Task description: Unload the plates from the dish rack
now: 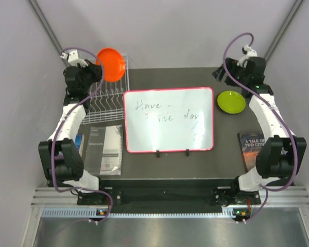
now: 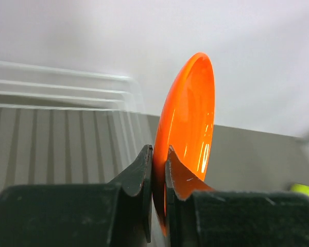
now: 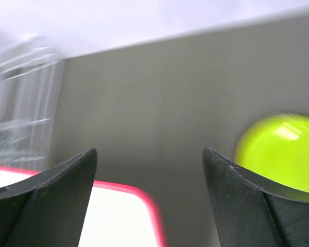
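An orange plate [image 1: 111, 64] hangs upright above the far end of the white wire dish rack [image 1: 105, 100], pinched at its left rim by my left gripper [image 1: 97, 70]. In the left wrist view the left gripper [image 2: 159, 154] is shut on the orange plate [image 2: 188, 128], with the blurred dish rack [image 2: 67, 128] behind. A lime green plate [image 1: 231, 102] lies flat on the table at the right. My right gripper [image 1: 220, 75] hovers just beyond it, open and empty. The right wrist view shows that gripper [image 3: 149, 154] with jaws wide apart and the green plate [image 3: 283, 152] to its right.
A red-framed whiteboard [image 1: 169, 119] with writing lies in the middle of the table between rack and green plate. A grey booklet [image 1: 105, 149] lies near the left arm. A dark book [image 1: 252, 149] lies near the right arm. Grey walls close in the back and sides.
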You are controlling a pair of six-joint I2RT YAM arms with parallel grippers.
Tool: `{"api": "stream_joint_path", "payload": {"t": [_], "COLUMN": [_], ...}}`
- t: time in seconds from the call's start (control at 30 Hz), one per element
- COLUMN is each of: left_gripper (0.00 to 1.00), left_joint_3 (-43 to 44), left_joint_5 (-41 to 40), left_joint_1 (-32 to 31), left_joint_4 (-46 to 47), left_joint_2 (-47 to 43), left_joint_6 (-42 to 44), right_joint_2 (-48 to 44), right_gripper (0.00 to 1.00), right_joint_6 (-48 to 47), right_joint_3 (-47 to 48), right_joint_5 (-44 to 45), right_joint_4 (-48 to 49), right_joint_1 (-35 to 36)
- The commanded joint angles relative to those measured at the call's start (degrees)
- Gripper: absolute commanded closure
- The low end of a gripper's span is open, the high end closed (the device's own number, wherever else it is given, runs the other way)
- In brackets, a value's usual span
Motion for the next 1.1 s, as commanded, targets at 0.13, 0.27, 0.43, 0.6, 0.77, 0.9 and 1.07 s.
{"api": "stream_joint_path", "payload": {"t": [0.13, 0.27, 0.43, 0.6, 0.77, 0.9, 1.07], "left_gripper": [1.00, 1.00, 1.00, 1.00, 1.00, 1.00, 1.00], "left_joint_3": [6.62, 7.76, 11.35, 12.07, 12.68, 13.47, 14.00], "left_joint_5": [20.74, 21.36, 22.24, 20.66, 20.14, 20.39, 22.59], "left_joint_1": [-4.53, -10.23, -14.63, -16.75, -17.98, -18.51, -19.74], "left_joint_4": [13.18, 15.56, 17.06, 15.12, 15.48, 15.65, 21.01], "left_joint_2": [6.64, 8.75, 11.73, 13.32, 16.40, 17.72, 19.74], "left_joint_6": [-18.99, -20.93, -21.55, -18.47, -18.47, -17.85, -22.51], "right_joint_2": [6.11, 9.71, 12.53, 14.64, 15.88, 16.14, 19.92], "right_gripper": [0.17, 0.17, 0.16, 0.16, 0.16, 0.18, 0.19], "right_joint_6": [0.68, 3.41, 3.24, 2.36, 4.47, 4.29, 6.93], "right_joint_3": [12.81, 14.65, 16.41, 16.94, 16.15, 15.54, 17.38], "right_joint_5": [-12.52, -15.08, -16.66, -18.15, -21.14, -21.40, -25.44], "right_joint_4": [9.76, 13.02, 14.51, 16.01, 19.35, 20.14, 22.25], "right_joint_1": [12.30, 14.94, 17.93, 18.20, 18.46, 18.90, 18.99]}}
